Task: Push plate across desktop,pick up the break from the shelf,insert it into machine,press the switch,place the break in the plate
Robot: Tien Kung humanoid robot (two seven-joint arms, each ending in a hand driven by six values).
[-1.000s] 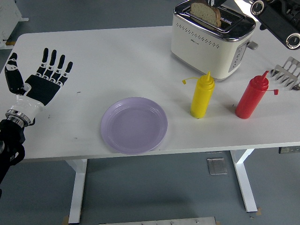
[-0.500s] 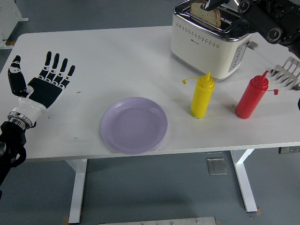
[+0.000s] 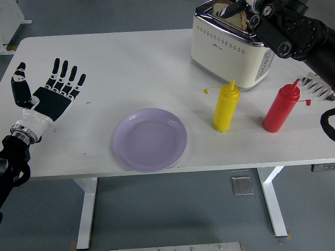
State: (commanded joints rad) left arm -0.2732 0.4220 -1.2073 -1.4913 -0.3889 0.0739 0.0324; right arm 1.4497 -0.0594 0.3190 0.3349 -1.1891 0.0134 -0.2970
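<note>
At upper right we see the right hand [image 3: 245,7] pinching the bread slice [image 3: 234,14] in the toaster [image 3: 230,44], while the left hand [image 3: 48,94] is held up spread at left.

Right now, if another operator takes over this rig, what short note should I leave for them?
Left hand: open, palm up, held above the table's left side, holding nothing.
Right hand: at the bread slice in the toaster slot; grip cannot be judged.
Purple plate: empty, near the front edge. Yellow bottle and red bottle stand right of the plate, in front of the toaster.
Done: bread is in the toaster.
Left: bread into the plate; whether the switch was pressed cannot be told.
</note>
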